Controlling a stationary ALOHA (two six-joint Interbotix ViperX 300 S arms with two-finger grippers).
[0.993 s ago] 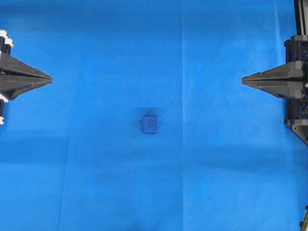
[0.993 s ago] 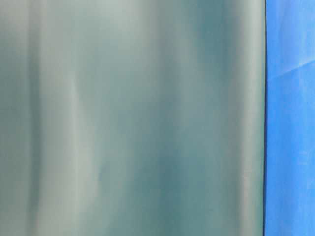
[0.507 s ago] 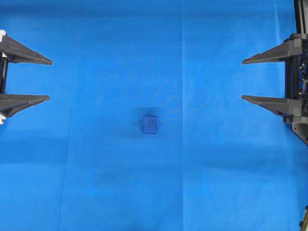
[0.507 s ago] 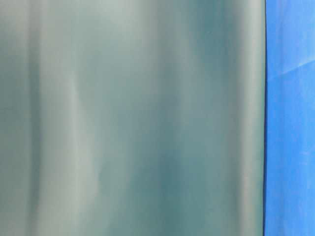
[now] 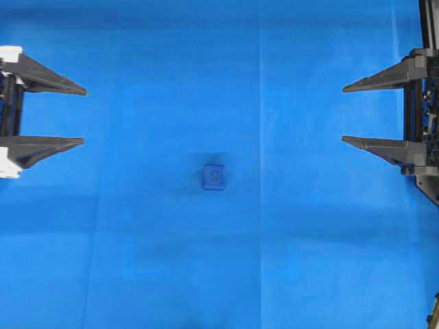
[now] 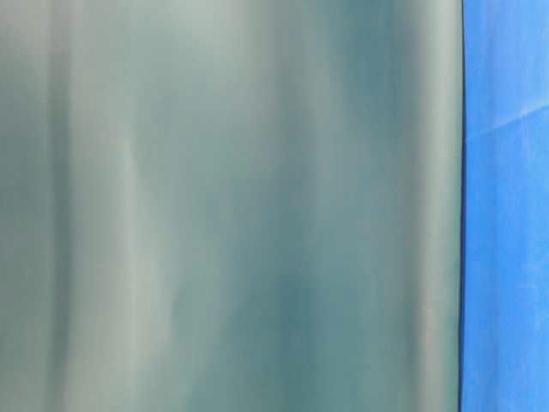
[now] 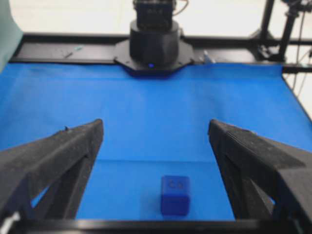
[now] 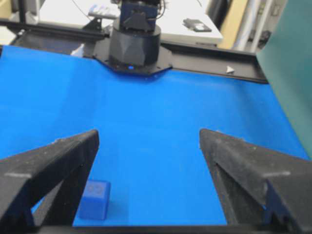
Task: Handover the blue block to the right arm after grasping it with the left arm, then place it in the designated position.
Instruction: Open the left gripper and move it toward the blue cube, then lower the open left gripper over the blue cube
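1. The blue block (image 5: 214,177) sits alone on the blue table (image 5: 206,68), a little below the middle of the overhead view, with nothing touching it.
2. Its top face carries a faint embossed mark, which I cannot read clearly.
3. The left arm (image 5: 84,115) comes in from the left edge of the overhead view. Its jaws stand wide apart, two long black triangular fingers (image 5: 48,77) pointing toward the middle of the table, and they hold nothing.
4. White brackets (image 5: 9,51) are visible at the base of these fingers.
5. The right arm (image 5: 343,114) comes in from the right edge, facing the left one. Its jaws are also spread wide and empty, with the fingers (image 5: 381,75) pointing back toward the middle.
6. Both arms are well apart from the block, which lies between them and somewhat lower in the overhead view than their fingertips.
7. In the left wrist view the block (image 7: 175,195) is near the bottom, between the two open fingers (image 7: 53,161) but ahead of them, not touched.
8. Farther back in that view stands the black round base (image 7: 153,41) of the opposite arm at the far edge of the table.
9. In the right wrist view the block (image 8: 95,199) appears low on the left, just beside the left-hand finger (image 8: 48,170) and partly hidden by it.
10. The table-level view is nearly filled by a blurred grey-green surface (image 6: 232,206), with only a strip of blue on the right.
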